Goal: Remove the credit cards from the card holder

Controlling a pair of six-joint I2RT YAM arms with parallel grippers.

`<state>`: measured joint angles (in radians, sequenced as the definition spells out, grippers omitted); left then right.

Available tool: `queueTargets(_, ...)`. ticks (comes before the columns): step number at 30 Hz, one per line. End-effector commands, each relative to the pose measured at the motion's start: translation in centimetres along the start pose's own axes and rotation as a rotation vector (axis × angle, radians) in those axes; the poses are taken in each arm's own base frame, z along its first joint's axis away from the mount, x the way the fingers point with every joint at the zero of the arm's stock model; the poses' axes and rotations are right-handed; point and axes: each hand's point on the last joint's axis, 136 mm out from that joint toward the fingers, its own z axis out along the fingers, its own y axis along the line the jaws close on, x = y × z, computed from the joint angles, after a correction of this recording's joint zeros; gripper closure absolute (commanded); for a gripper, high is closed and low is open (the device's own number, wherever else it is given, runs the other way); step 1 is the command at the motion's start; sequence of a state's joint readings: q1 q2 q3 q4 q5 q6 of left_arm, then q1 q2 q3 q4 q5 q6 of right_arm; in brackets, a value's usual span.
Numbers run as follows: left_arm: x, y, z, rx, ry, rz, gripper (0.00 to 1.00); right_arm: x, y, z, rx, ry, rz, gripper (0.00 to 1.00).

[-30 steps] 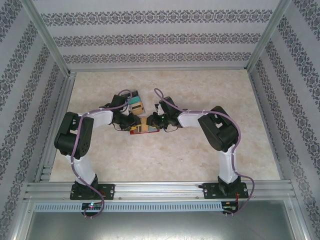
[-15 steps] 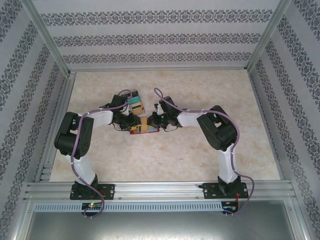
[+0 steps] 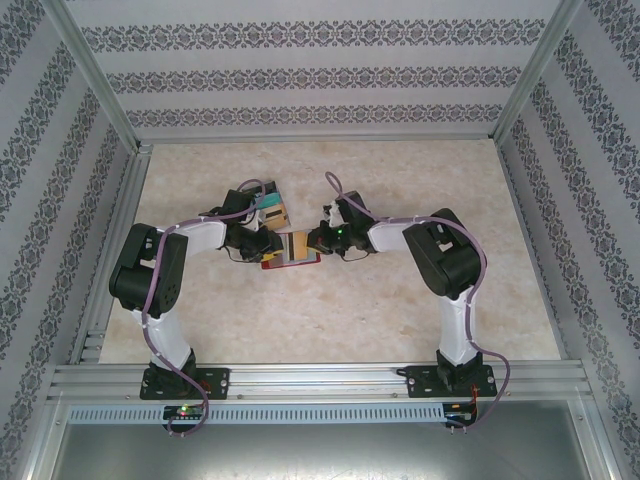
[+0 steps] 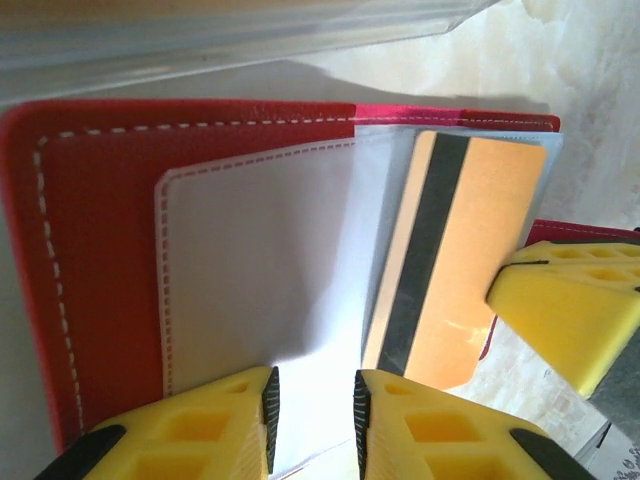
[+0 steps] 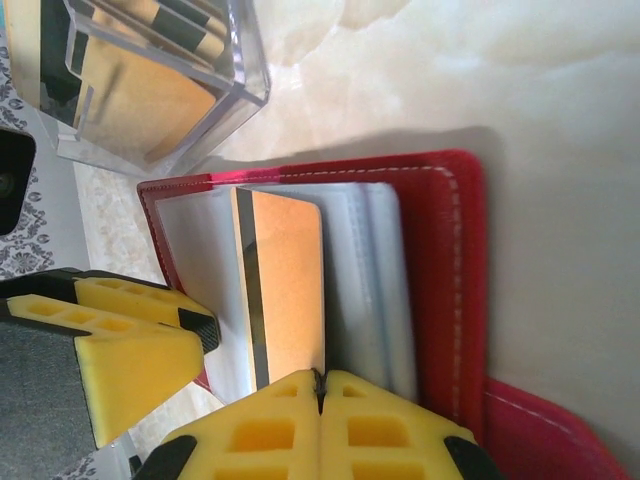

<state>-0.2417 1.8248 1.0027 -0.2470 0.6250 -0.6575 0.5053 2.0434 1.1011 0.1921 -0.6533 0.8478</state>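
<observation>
Pinching orange card [image 5: 288,285]: right claw [image 5: 320,378] | left claw [image 4: 315,410] part open over card holder [image 4: 100,230] sleeve | clear box [image 5: 150,85] seen from right wrist

**What I can't make out**

From overhead, both wrists cover the ends of the card holder [image 3: 291,252]. My right gripper [image 5: 322,385] hides the orange card's [image 5: 290,285] lower edge, so I can't confirm a pinch. The clear box [image 5: 160,75] runs off-frame.

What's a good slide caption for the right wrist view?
Right gripper shut at the orange card's edge in the open red card holder.
</observation>
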Motion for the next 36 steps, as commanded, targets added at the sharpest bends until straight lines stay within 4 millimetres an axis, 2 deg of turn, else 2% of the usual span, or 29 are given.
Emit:
queueTargets(1, 1.0, 1.4, 0.8, -0.027, 0.039, -0.012, 0.71, -0.4, 0.7, -1.5, -0.020, -0.021, -0.037, 1.00)
queueTargets(6, 0.4, 0.3, 0.1, 0.001, 0.020, -0.011, 0.68, -0.4, 1.3, -2.8, -0.037, -0.037, -0.046, 1.00)
queueTargets(16, -2.5, -5.7, -4.4, 0.159, -0.109, 0.005, 0.51, -0.6, 4.0, -5.5, -0.067, -0.085, -0.079, 1.00)
queueTargets(21, -3.8, -7.8, -6.3, 0.253, -0.167, 0.003, 0.41, -0.9, 4.9, -7.0, -0.073, -0.121, -0.095, 1.00)
queueTargets(26, -4.5, -9.3, -7.7, 0.349, -0.196, -0.016, 0.46, -1.1, 6.1, -8.2, -0.088, -0.151, -0.112, 1.00)
queueTargets(36, -4.4, -11.1, -9.6, 0.466, -0.223, -0.017, 0.54, -1.6, 8.7, -10.2, -0.134, -0.199, -0.135, 1.00)
